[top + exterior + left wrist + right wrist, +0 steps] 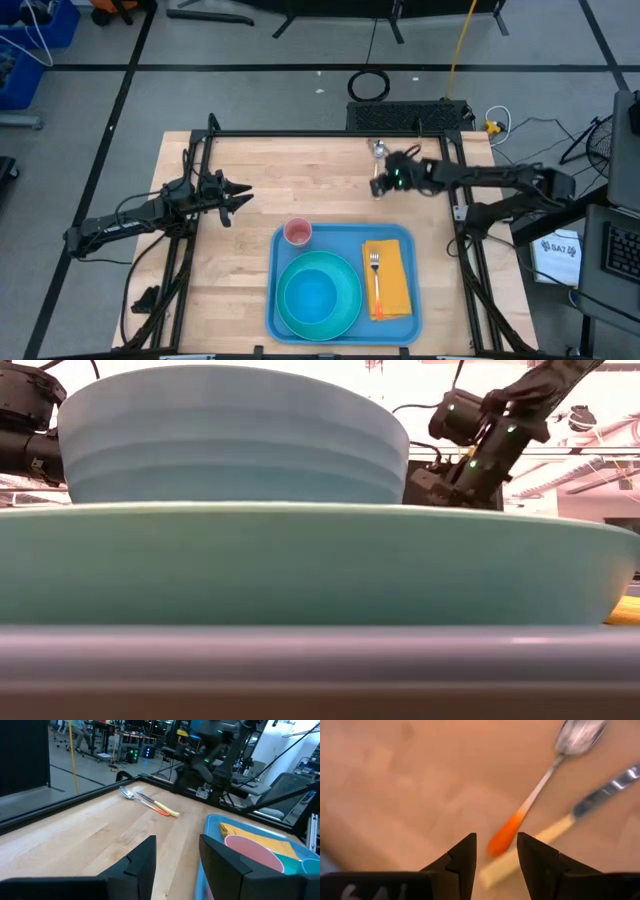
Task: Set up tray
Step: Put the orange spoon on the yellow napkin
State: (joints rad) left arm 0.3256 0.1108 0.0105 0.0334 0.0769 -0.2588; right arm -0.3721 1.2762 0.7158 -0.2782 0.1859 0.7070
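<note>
The light-blue tray (345, 240) lies at the table's near edge. It carries a teal plate (345, 268) with a blue bowl (312, 296), a pink cup (298, 233) and a yellow napkin (392, 270) with a fork (376, 283) on top. A spoon with an orange handle (540, 787) and a knife with a pale yellow handle (555, 831) lie flat on the wood near the far edge. My right gripper (496, 851) hovers open just above their handle ends. My left gripper (177, 855) is open, left of the tray.
A black frame rail (330, 134) runs along the table's far edge just behind the spoon (378, 150). Bare wood (290, 175) lies between the two arms. In the low view the bowl (230, 435) and plate (300, 565) hide most of the table.
</note>
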